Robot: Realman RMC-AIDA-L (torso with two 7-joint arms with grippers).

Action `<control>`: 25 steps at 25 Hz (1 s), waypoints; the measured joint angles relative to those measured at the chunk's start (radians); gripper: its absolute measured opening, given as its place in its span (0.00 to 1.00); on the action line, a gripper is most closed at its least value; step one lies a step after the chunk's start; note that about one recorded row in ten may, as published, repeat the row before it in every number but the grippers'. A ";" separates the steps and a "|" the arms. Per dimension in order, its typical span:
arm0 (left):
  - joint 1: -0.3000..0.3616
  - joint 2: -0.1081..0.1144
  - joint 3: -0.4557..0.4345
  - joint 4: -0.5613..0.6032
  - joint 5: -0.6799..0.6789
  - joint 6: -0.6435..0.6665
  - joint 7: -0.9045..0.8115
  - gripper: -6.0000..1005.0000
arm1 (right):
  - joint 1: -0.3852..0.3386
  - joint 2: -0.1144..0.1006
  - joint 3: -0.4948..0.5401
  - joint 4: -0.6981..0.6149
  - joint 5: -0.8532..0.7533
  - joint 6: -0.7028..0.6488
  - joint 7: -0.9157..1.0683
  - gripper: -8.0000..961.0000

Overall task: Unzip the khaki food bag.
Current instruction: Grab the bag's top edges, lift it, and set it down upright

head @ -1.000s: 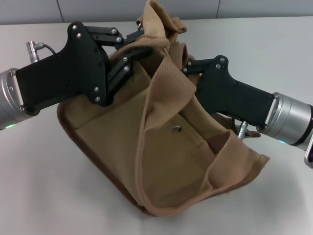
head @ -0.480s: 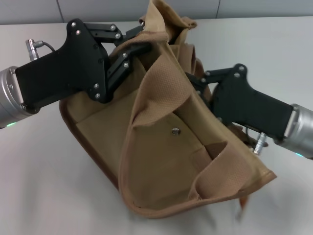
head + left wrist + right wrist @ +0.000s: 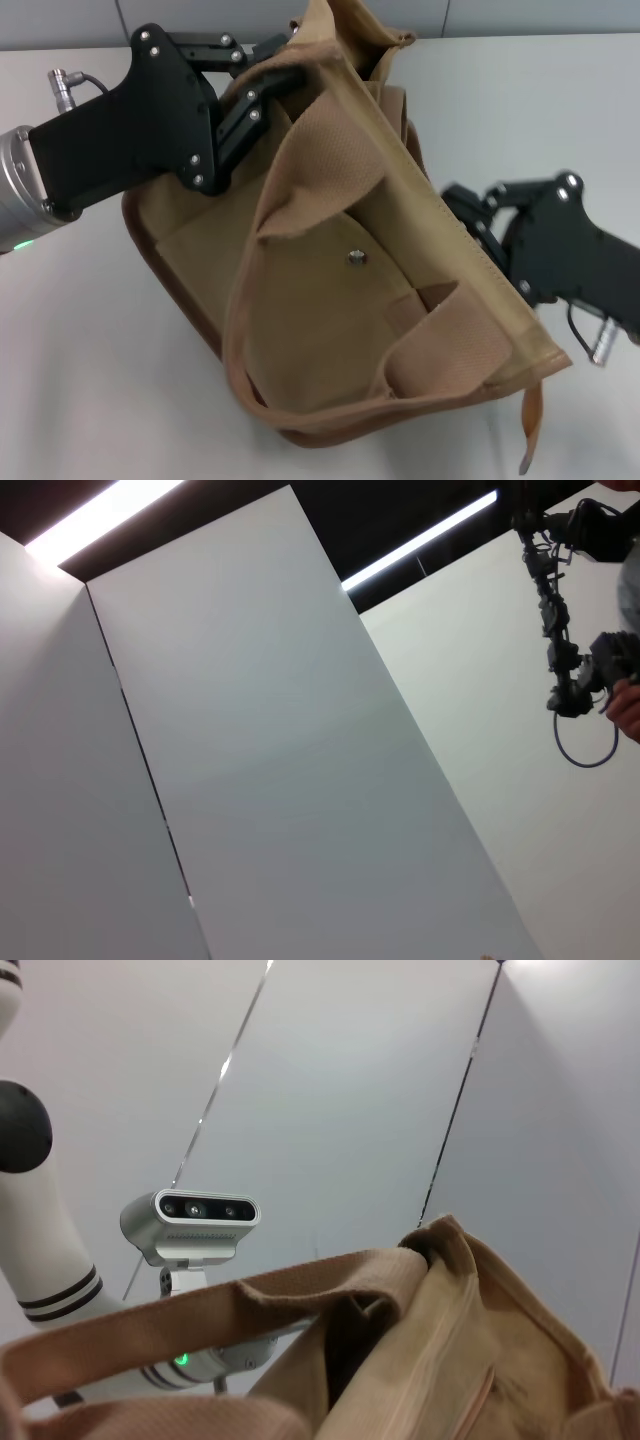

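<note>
The khaki food bag (image 3: 330, 300) lies tilted on the white table (image 3: 90, 390), its front pocket with the metal snap (image 3: 356, 258) facing up. A wide webbing handle drapes over the front. My left gripper (image 3: 283, 80) is shut on the bag's top edge at its far corner and holds it up. My right gripper (image 3: 468, 215) is at the right end of the bag's top edge, its fingers close together on the zipper line. The zipper pull is hidden there. The bag's fabric (image 3: 440, 1360) fills the bottom of the right wrist view.
A thin brown strap tail (image 3: 530, 425) hangs off the bag's near right corner. A grey wall runs along the table's far edge (image 3: 200, 20). The left wrist view shows wall panels (image 3: 300, 780), ceiling lights and a dark robot arm. The right wrist view shows the left arm's wrist camera (image 3: 200, 1215).
My right gripper has moved right and toward me along the bag's top edge, away from the left gripper. The bag has swung and spread with it. The left gripper has held its place.
</note>
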 joint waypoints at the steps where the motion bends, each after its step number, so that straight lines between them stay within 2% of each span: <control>1: 0.000 -0.001 0.000 0.000 -0.006 0.000 0.000 0.09 | -0.017 0.000 -0.006 -0.006 0.000 -0.002 0.002 0.01; 2: 0.000 -0.001 0.002 0.000 -0.019 0.000 -0.001 0.09 | -0.055 0.000 -0.015 -0.015 0.000 -0.008 0.004 0.01; 3: 0.000 -0.001 0.003 0.000 -0.023 0.000 -0.001 0.09 | -0.055 0.000 -0.015 -0.015 0.000 -0.008 0.004 0.01; 7: 0.000 -0.001 -0.001 0.000 -0.026 -0.002 -0.003 0.09 | -0.139 -0.002 -0.018 -0.054 0.000 -0.050 0.033 0.01; 9: 0.000 -0.001 -0.003 0.000 -0.027 -0.009 -0.004 0.09 | -0.206 -0.002 -0.018 -0.104 0.000 -0.092 0.078 0.01; 14: -0.003 -0.001 -0.002 -0.003 -0.030 -0.021 -0.005 0.09 | -0.276 -0.002 0.000 -0.131 0.006 -0.120 0.096 0.01; 18: -0.004 -0.001 0.002 -0.006 -0.034 -0.023 -0.003 0.09 | -0.285 -0.001 0.062 -0.110 0.031 -0.123 0.096 0.01; 21: -0.005 -0.001 0.006 -0.010 -0.036 -0.024 0.000 0.09 | -0.254 0.002 0.107 -0.078 0.055 -0.128 0.092 0.01; 22: -0.005 -0.001 0.011 -0.011 -0.036 -0.023 0.000 0.09 | -0.224 0.003 0.119 -0.057 0.079 -0.128 0.089 0.03; 25: -0.005 -0.001 0.017 -0.011 -0.036 -0.021 0.001 0.09 | -0.195 0.004 0.125 -0.045 0.108 -0.128 0.085 0.09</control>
